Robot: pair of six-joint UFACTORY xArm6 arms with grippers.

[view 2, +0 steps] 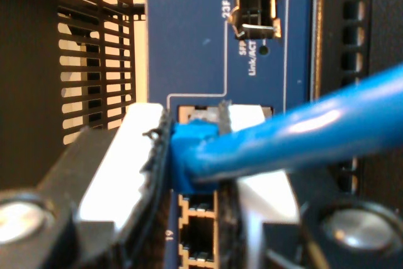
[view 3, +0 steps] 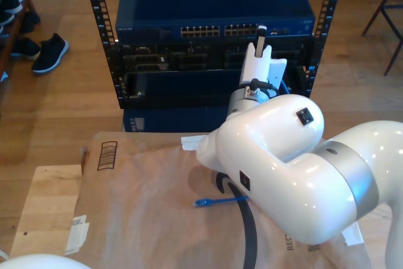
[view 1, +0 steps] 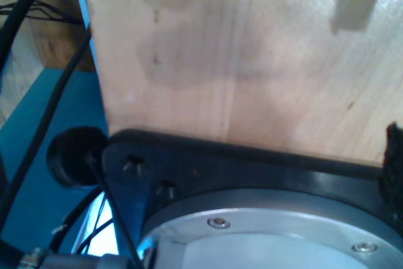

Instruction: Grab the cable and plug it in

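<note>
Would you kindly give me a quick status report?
My second gripper shut on the cable, plug at the blue switch ports. First gripper's state unclear. Cable's other end lies on the cardboard. Nothing blocking.

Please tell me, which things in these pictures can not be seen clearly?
- Plug of the thin bright-blue cable: second wrist view, hidden between my second gripper pads; seating unclear.
- Port labels on the dark-blue network switch: exterior view, too small.
- My first gripper: first wrist view, its jaws are cut off.
</note>
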